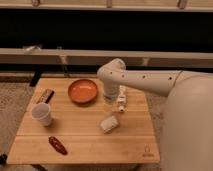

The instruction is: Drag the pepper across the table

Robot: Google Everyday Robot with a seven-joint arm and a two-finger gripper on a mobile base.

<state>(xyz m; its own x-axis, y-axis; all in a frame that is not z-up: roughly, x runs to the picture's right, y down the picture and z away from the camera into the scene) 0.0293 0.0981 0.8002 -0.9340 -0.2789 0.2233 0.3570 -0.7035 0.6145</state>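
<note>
Hovering pincer (119, 104) over table (95, 140), pepper (57, 145) apart

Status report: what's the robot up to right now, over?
Gripper open, hanging beside orange bowl. Pepper untouched on table, front-left corner. Path between looks clear.

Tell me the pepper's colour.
Pepper: dark red, glossy; camera view. End effector hangs beside the bowl.
</note>
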